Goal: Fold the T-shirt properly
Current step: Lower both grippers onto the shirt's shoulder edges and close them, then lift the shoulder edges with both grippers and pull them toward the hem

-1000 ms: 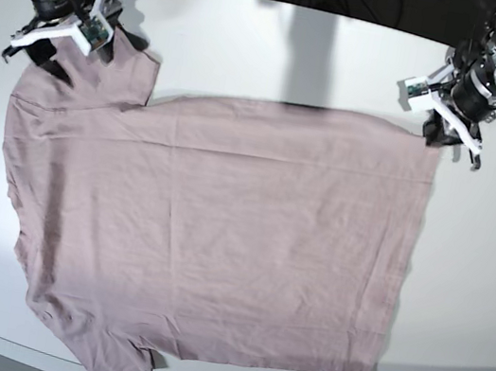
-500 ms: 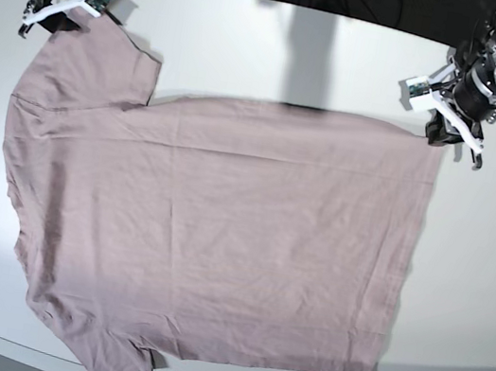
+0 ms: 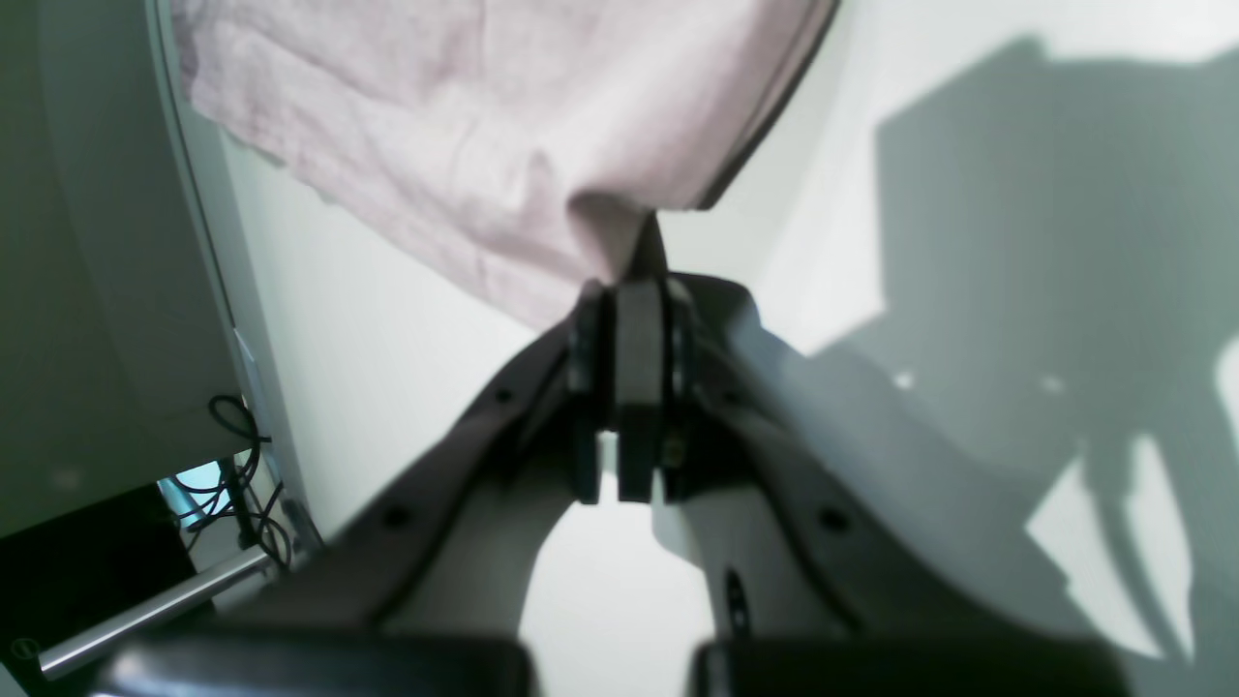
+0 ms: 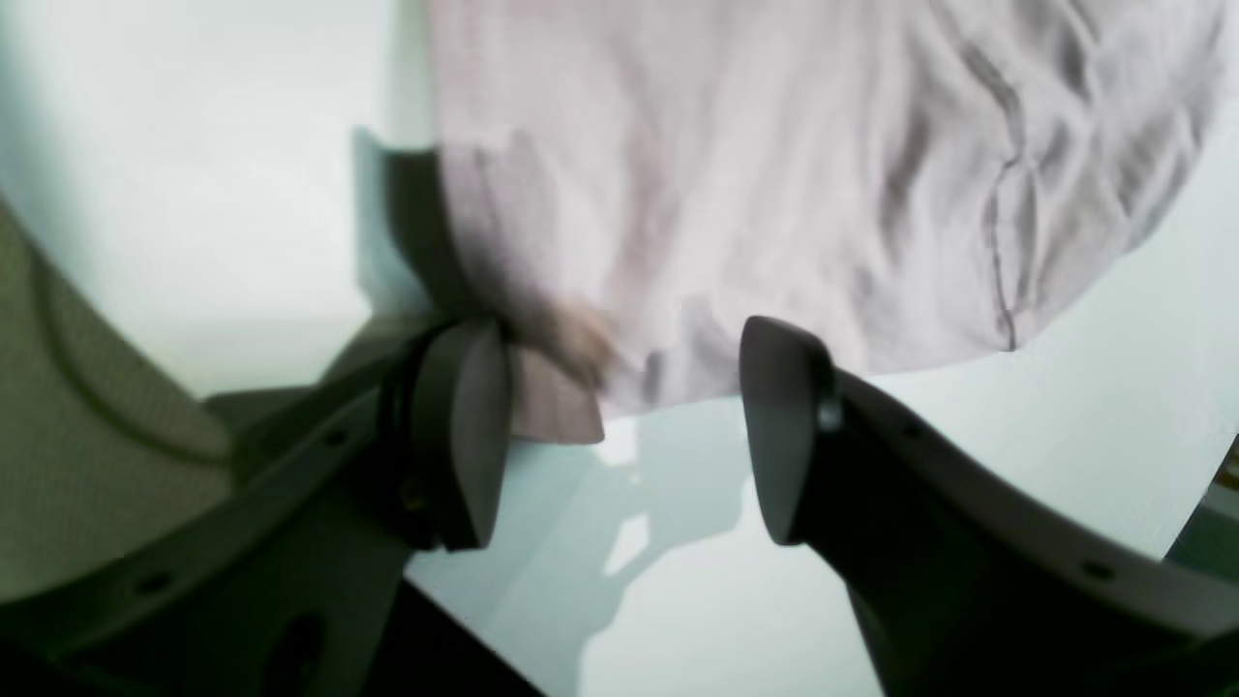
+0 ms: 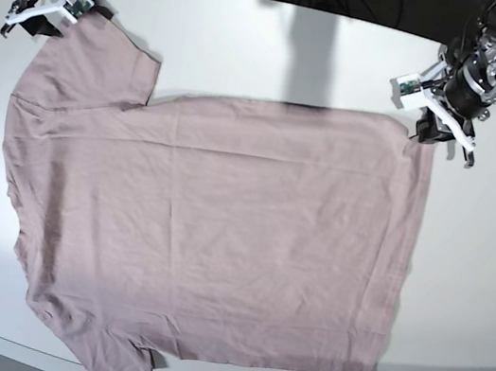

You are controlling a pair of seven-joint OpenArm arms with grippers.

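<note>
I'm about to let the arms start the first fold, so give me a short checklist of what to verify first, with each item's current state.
1. Left pincer shut on the T-shirt corner: ok, cloth pinched between its jaws.
2. Right pincer gripping the sleeve: not ok, jaws open, sleeve edge only beside one finger.
3. Shirt spread flat on the table: ok, light wrinkles only.
4. Lower sleeve flat: cannot tell, near the table's front edge.
5. Both arms at matching corners: ok, both at the shirt's far edge.

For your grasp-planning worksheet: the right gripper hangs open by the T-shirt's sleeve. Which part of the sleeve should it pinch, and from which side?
Pinch the sleeve's hem corner on the T-shirt, probably from the table's far edge. In the right wrist view that corner lies between the right gripper's open jaws, slightly lifted. The left gripper already pinches the hem corner.
</note>
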